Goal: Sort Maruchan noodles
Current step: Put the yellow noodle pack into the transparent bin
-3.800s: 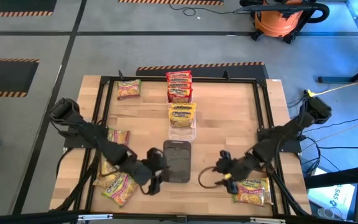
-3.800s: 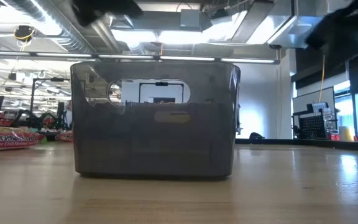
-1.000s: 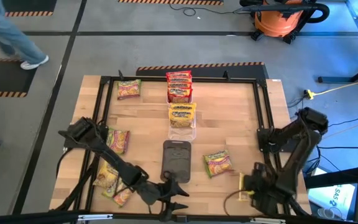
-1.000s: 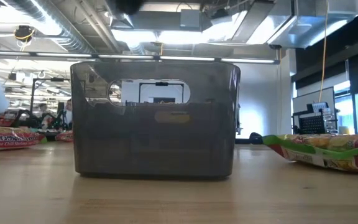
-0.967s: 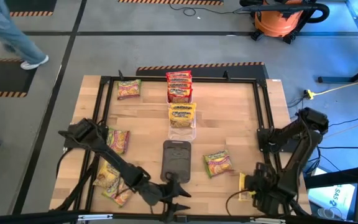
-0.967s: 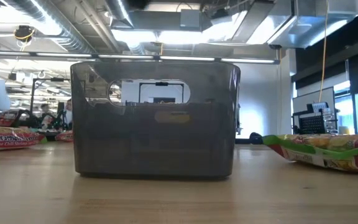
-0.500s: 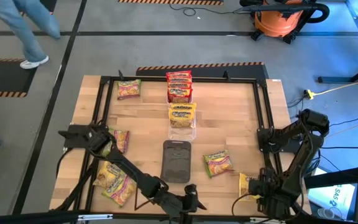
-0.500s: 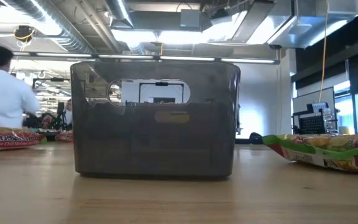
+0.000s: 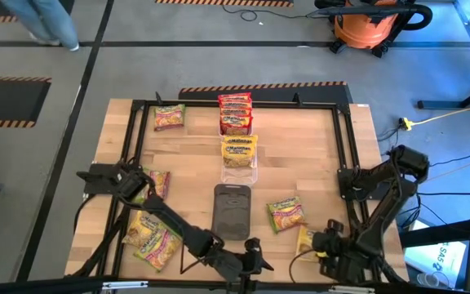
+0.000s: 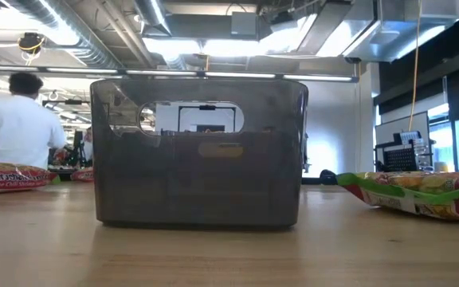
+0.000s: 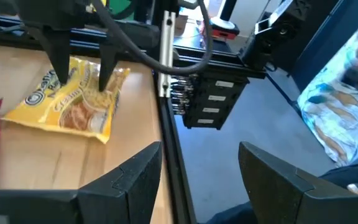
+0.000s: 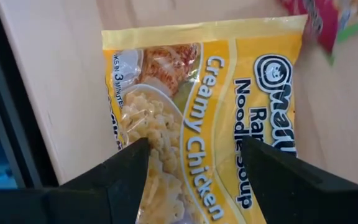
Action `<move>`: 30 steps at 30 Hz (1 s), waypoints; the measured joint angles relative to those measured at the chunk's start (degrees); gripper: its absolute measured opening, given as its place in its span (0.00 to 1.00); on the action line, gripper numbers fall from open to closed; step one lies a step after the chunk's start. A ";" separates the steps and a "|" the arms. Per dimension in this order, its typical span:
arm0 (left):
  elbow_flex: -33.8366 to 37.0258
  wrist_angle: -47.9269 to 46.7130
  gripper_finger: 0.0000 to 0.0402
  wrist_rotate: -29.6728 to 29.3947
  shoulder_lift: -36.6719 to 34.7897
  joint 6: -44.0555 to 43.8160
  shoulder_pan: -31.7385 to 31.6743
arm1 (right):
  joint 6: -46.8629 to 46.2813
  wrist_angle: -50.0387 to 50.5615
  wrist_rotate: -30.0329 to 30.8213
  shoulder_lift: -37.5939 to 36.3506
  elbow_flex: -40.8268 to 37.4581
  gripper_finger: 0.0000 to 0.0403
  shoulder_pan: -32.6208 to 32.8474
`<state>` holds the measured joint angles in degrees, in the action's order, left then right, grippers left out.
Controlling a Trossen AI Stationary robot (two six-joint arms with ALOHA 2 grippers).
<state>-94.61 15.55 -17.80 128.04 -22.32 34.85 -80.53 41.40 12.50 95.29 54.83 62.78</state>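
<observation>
Spanning the cell: pale wood-plank table [image 9: 300, 155], black frame, grey concrete floor.
right gripper [image 12: 191, 155]: fingers spread, straddling crinkly yellow Creamy Chicken packet [image 12: 229, 106].
left gripper [image 11: 201, 158]: fingers spread, empty, near table edge.

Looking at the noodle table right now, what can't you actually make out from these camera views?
- High view: yellow packet partly under the right gripper.
- Low view: dark bin blocks the table behind it; both grippers out of frame.
- Right wrist view: yellow packet's brand name cut off by the right finger.
</observation>
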 joint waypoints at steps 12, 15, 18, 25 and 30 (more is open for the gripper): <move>0.00 0.52 0.52 -0.96 1.25 -1.14 -2.38 | 8.81 -6.73 4.57 0.23 0.48 0.63 -8.53; -0.17 0.30 0.52 -1.10 1.25 -1.16 -2.73 | 8.88 -3.26 4.56 -1.99 2.28 0.63 -8.38; -2.40 -1.99 0.52 -1.83 1.57 -1.12 -2.77 | 7.02 0.78 7.77 -6.23 2.73 0.63 -6.06; -9.62 -7.68 0.52 -2.63 6.04 0.81 -3.72 | -2.22 5.10 15.08 -17.25 -4.05 0.63 -2.76; -13.12 -5.90 0.52 -0.59 11.49 1.88 -5.01 | -3.16 -6.91 12.68 -23.19 -15.09 0.63 -4.66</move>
<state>-107.72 9.65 -18.39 139.53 -20.45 29.84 -83.68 34.49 25.18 72.10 39.74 58.12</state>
